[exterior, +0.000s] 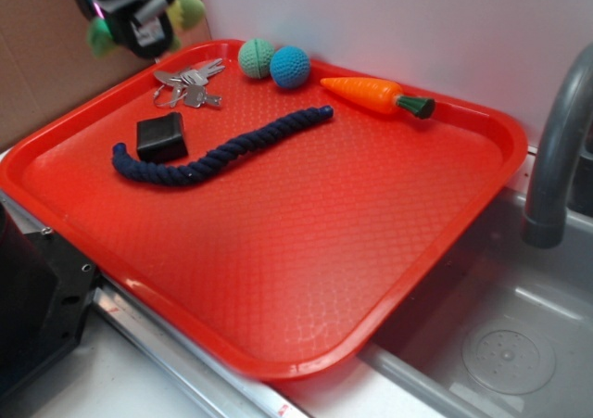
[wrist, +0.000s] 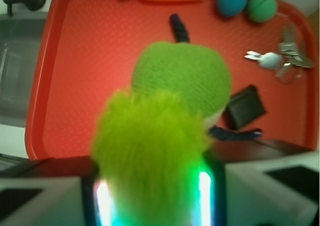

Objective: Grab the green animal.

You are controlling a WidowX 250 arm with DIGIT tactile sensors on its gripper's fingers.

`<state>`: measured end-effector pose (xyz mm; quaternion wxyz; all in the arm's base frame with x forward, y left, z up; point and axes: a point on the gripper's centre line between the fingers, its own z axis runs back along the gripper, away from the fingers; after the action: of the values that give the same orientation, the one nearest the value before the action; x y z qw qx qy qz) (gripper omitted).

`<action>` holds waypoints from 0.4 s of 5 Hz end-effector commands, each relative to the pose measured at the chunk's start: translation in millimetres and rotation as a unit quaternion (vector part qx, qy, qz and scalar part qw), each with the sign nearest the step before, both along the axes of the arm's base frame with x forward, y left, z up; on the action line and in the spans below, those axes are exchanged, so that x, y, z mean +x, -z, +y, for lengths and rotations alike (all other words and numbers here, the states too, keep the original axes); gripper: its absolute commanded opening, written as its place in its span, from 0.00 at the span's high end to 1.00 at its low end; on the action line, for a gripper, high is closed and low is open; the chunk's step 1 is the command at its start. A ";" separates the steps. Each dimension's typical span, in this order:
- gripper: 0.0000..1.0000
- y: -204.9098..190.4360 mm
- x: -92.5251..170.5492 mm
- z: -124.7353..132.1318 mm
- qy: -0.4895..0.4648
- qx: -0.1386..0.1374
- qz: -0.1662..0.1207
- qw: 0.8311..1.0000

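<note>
The gripper (wrist: 152, 196) is clamped on the green animal (wrist: 170, 131), raised above the tray (exterior: 306, 251) at its 10 o'clock corner. The toy looks light, soft and compressible; grip the fuzzy body centrally. Below lie keys (exterior: 190, 84), two balls, a carrot (exterior: 375, 94), a rope (exterior: 222, 149) and a black block (exterior: 162, 138); none obstructs.

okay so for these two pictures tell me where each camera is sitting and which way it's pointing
Exterior: sits off the tray's near corner, above it, looking down and across the red tray toward the back wall; the gripper shows at top left, raised, holding the green animal.
Wrist: rides on the gripper, looking down past the green animal to the tray; the finger bases show along the bottom edge.
Shared: the green animal, tray, carrot, both knitted balls, keys, black block and rope.
</note>
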<state>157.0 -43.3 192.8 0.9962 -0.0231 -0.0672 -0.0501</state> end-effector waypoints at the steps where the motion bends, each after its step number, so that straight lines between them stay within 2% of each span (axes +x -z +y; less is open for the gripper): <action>1: 1.00 -46.1 13.7 37.5 -0.027 -0.027 -0.019 0.999; 2: 1.00 -51.5 17.9 44.2 -0.069 0.000 -0.021 0.997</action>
<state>175.3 -16.7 228.2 0.9972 -0.0154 -0.0709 0.0177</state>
